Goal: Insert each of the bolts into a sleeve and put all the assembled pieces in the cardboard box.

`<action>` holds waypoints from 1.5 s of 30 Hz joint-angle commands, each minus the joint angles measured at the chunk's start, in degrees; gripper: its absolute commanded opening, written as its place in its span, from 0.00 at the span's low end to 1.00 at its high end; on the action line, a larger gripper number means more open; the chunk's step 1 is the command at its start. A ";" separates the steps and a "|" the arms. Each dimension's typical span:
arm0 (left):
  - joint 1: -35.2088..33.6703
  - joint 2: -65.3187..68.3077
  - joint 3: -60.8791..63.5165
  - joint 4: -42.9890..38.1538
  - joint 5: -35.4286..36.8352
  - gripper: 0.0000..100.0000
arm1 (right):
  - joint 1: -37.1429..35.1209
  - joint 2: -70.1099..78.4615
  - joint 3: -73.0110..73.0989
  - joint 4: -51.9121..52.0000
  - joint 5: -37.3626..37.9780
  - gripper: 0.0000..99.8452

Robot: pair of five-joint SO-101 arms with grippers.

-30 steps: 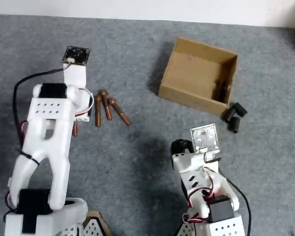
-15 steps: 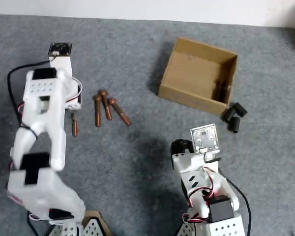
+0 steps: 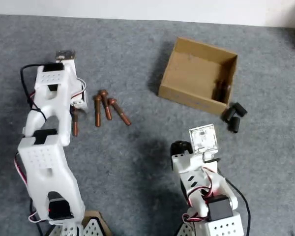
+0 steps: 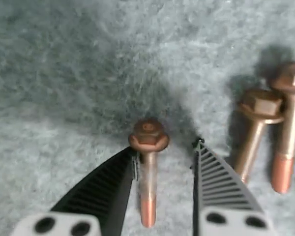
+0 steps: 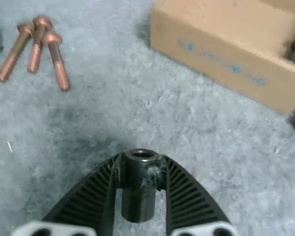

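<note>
Copper-coloured hex-headed metal bolt [image 4: 147, 172] lying on the grey felt desk [image 4: 64, 73] between the spread jaws of the left tool [image 4: 164, 148], which should close just under the bolt's head; the right tool [image 5: 140, 160] clamps a black cylindrical sleeve [image 5: 137, 194]

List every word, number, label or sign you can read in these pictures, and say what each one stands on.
Brown cardboard box, outer side wall: a line of blue print, too blurred to read.
Copper-coloured bolts and the black cylindrical sleeve held in the right gripper: no legible marking.
No other text can be read.
</note>
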 commanded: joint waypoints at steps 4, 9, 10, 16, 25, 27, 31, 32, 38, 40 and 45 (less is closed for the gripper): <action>-3.38 -0.40 -2.33 0.09 -0.35 0.17 | -0.22 -0.75 0.31 -2.86 0.62 0.00; -3.03 -0.31 -1.36 0.00 -0.35 0.17 | -0.22 -0.75 0.31 -2.86 0.62 0.00; -2.86 -0.31 -0.92 -0.18 -0.35 0.17 | -0.22 -0.75 0.31 -2.77 0.62 0.00; -0.75 -0.31 6.99 -8.62 -0.09 0.17 | -0.13 -0.75 0.31 -2.68 0.62 0.00; 0.40 -1.01 10.15 -9.76 -0.18 0.01 | -0.40 -0.84 -0.13 -2.33 0.62 0.00; 0.40 -1.01 10.51 -9.76 -0.26 0.01 | -0.48 -0.84 -0.22 -0.48 0.62 0.00; 0.40 -1.27 10.59 -9.67 0.09 0.01 | -0.57 -0.84 -0.31 1.71 0.35 0.00; 0.40 -1.89 10.77 -9.67 0.09 0.01 | -0.57 -0.84 -0.31 1.71 0.44 0.00; 0.84 -16.13 18.51 -7.47 0.09 0.01 | -0.57 -0.84 -0.31 1.80 0.53 0.00; 1.54 -22.99 23.34 -8.00 0.09 0.01 | -0.66 -0.84 -0.40 1.98 0.53 0.00; 4.09 -39.69 37.32 -13.54 0.09 0.01 | -4.26 -0.84 -2.86 4.70 0.35 0.00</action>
